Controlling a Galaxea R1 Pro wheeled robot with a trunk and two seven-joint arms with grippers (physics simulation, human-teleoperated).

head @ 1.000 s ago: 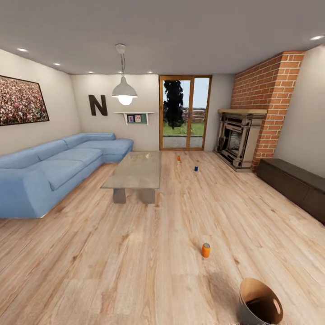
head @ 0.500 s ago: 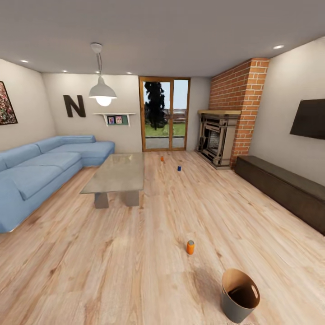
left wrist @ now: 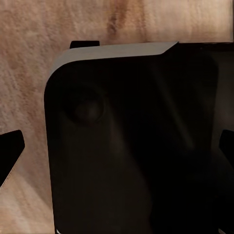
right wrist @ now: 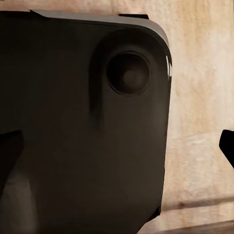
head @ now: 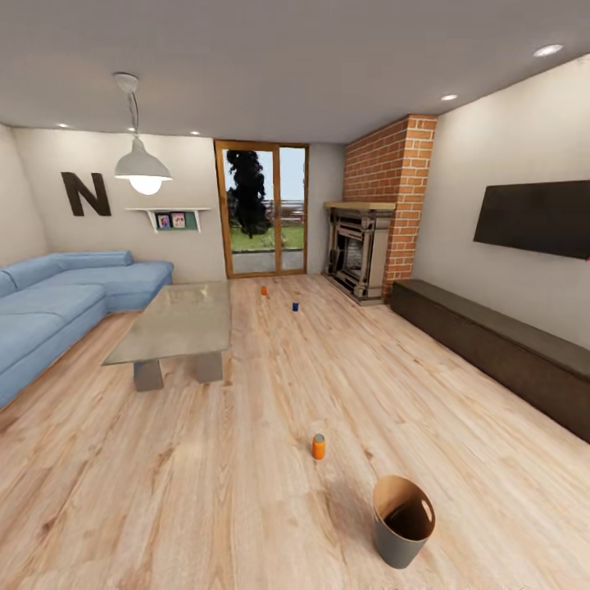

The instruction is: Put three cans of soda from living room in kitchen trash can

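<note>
In the head view an orange soda can [head: 319, 446] stands upright on the plank floor, close in front. The grey trash can [head: 392, 541] sits on the floor just beside it, nearer to me, open and dark inside. A second orange can [head: 264, 290] and the dark blue can [head: 296, 306] stand far off near the glass doors. In the left wrist view my left gripper [left wrist: 119, 153] is open, its black fingertips [left wrist: 10, 155] at the picture's edges, over a dark rounded body. My right gripper [right wrist: 117, 148] is open the same way, both fingertips [right wrist: 227, 145] showing.
A grey low table [head: 176, 319] stands left of the far cans, with the blue corner sofa [head: 57, 299] behind it. The brick fireplace [head: 356, 250], a long dark cabinet [head: 492, 344] and a wall screen [head: 533, 217] line the right side. Glass doors [head: 262, 209] are at the back.
The head camera has swung to the right, so the whole room has slid left and the trash can now shows whole. The cans and bin have not moved on the floor.
</note>
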